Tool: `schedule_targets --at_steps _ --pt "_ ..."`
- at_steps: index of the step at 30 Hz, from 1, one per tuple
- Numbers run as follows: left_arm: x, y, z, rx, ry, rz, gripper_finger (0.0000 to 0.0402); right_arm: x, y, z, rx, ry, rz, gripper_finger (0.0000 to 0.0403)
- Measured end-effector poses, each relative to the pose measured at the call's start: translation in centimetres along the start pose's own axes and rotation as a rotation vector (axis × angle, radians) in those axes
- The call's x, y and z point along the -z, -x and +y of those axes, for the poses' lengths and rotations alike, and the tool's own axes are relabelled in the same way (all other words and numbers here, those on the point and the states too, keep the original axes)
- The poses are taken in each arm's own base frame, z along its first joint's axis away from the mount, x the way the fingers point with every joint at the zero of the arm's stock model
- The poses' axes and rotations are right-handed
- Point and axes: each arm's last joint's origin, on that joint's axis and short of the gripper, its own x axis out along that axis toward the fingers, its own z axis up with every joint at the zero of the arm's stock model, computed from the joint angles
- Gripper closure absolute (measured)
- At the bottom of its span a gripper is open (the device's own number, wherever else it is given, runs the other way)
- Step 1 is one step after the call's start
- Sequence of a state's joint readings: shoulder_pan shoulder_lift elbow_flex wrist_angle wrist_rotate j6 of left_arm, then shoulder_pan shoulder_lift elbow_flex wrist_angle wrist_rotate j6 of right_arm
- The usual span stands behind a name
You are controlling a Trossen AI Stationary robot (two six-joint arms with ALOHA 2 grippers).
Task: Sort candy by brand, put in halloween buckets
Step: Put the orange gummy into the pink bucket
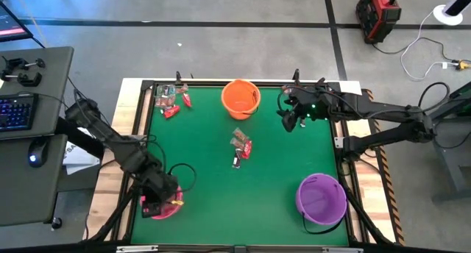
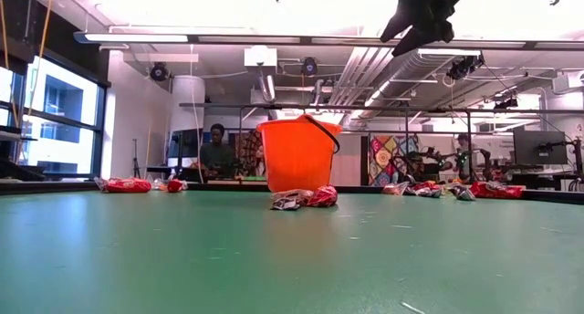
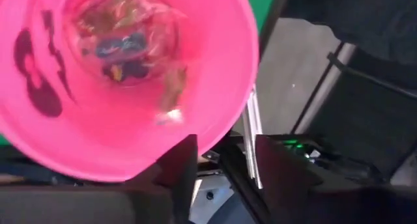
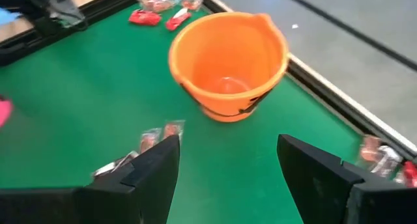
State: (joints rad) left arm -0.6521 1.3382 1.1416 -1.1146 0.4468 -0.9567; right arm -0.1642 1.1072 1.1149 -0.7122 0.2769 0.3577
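High view: the left gripper is held directly over the pink bucket at the near left corner of the green table, a position judged suited to a drop.
Left fingers: set apart in the left wrist view, with nothing between them; silvery-clear wrapped pieces are seen lying in the bucket's bottom.
Right gripper: held raised just beside the orange bucket, fingers partly open and empty (a waiting pose, by judgement).
Orange bucket contents: one clear wrapper at most; this cannot be told with certainty.
Purple bucket: placed at the near right, apparently empty.
Unsorted candy: a small cluster is left at the table's centre; a red-wrapped pile lies at the far left corner.
Progress: judged early, since most pieces are not yet sorted.
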Motion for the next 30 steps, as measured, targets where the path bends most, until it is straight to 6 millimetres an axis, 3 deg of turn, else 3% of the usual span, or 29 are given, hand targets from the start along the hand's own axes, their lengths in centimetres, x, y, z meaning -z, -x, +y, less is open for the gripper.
schedule_targets --at_steps 4,8,14,21,25,30 --pt "-0.4 0.9 0.5 0.062 -0.064 0.008 0.0206 -0.2 -0.4 0.7 -0.154 -0.038 0.029 0.0151" --pt "-0.8 3.7 2.2 0.098 -0.112 -0.118 0.0196 0.4 -3.2 2.0 -0.295 -0.043 0.178 0.0151" --pt "-2.2 8.1 6.9 -0.065 -0.062 -0.462 0.0197 1.8 -10.4 4.1 -0.255 -0.074 0.298 0.0151" --pt "-3.7 10.9 11.2 -0.291 0.126 -0.678 0.0198 4.5 -18.7 4.1 -0.092 -0.338 0.379 0.0151" --pt "-4.2 11.5 11.8 -0.317 0.172 -0.749 0.0198 6.1 -21.3 4.1 -0.039 -0.374 0.406 0.0151" --pt "-4.2 11.6 11.9 -0.342 0.171 -0.759 0.0198 7.5 -22.7 4.8 -0.019 -0.349 0.428 0.0151"
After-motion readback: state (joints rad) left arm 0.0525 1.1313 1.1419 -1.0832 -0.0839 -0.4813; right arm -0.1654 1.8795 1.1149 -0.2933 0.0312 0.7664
